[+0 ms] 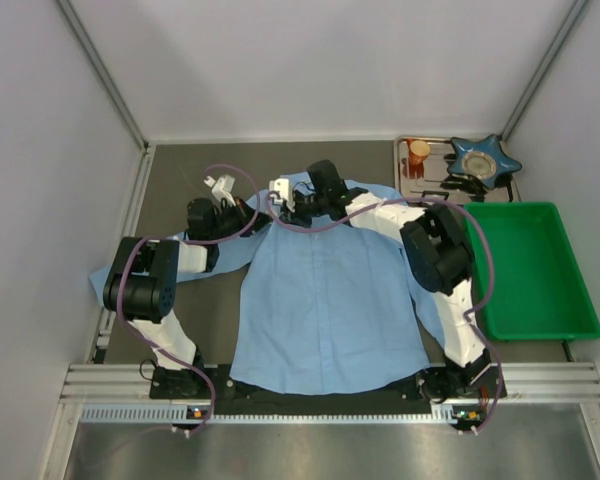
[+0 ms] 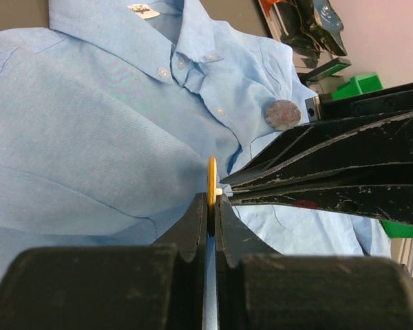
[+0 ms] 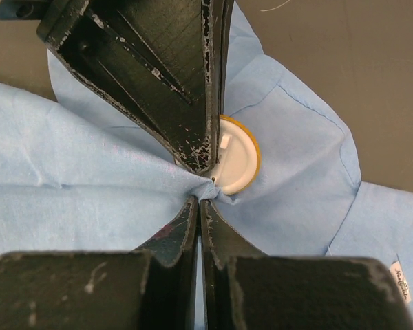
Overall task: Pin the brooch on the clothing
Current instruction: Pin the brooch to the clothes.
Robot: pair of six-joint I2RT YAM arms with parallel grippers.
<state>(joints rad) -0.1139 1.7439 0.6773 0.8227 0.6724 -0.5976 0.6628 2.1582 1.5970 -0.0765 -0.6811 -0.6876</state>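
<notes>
1. From above, we are seeing the blue shirt [image 1: 325, 300] lying flat on the table [image 1: 180, 180]. The left claw [image 1: 248, 208] and the right claw [image 1: 277, 204] are meeting tip to tip at the top of the shirt.
2. From the left wrist, we are watching the left claw pinching the brooch [image 2: 211, 180] by its edge. The yellow rim is sticking up just past the tips, with the shirt right behind it. The right claw's fingers [image 2: 330, 158] are coming in from the right, reaching right up to the brooch. Farther past the tips, a grey round thing [image 2: 282, 114] is sitting on the shirt. A white label [image 2: 143, 9] is showing in the collar, too small to read.
3. From the right wrist, the right claw is pressed together, pinching a fold of shirt. The brooch's white back is sitting just above its tips. We think the pinning step is happening now. Next, the brooch needs a small, careful push into the bunched cloth. The label's curly writing, down to the right, is too tiny to read.
</notes>
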